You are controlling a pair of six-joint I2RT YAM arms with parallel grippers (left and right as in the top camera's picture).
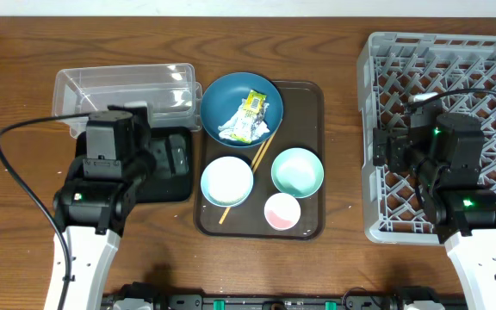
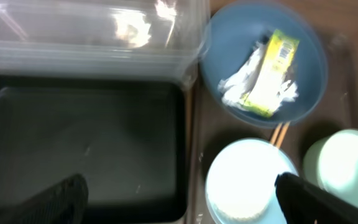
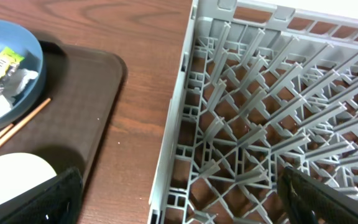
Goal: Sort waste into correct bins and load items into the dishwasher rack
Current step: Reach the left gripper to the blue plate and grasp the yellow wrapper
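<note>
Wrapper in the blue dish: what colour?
The wrapper is yellow-green, printed; clearest from left wrist.

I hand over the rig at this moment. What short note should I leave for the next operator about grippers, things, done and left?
Left gripper: open, empty, above the black tray.
Right gripper: open, empty, above the rack edge.
Wrapper and tissue lie in the blue dish. Dish, white bowl, mint bowl, pink bowl and chopsticks sit on the brown tray. Clear tub looks empty.
Done: nothing visible. Left: sort waste, load all items.
</note>
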